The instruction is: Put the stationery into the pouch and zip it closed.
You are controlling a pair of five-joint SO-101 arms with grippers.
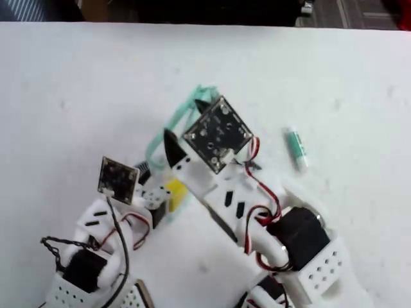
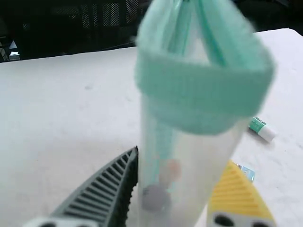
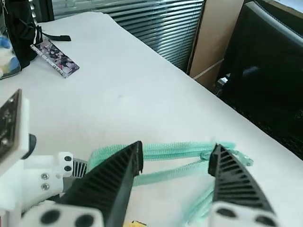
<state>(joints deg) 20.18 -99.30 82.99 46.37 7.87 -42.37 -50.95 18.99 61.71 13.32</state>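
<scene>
Left jaws: pressed onto the pouch (image 2: 203, 99), my grey one on one side and my yellow one on the other, pinching its clear wall below the teal zip band.
Right jaws: spread wide, both black, holding nothing; they hang just over the pouch, and the teal zip band shows on the surface between their tips.
Surface (image 1: 77, 83): white, and it carries both my arms, the pouch and the glue stick (image 1: 297, 149).
Pouch: clear plastic edged in teal, lying between my two arms, with its far part under my right wrist and its near end in my left jaws. From my left wrist the teal band bows round in a loop; I cannot tell whether the zip is drawn.
Shapes in the pouch: a greyish round one and a pale orange one show through the clear wall, too blurred for me to name.
Glue stick: white and green, lying flat on the surface on my right arm's side, well apart from the pouch and from both jaws.
</scene>
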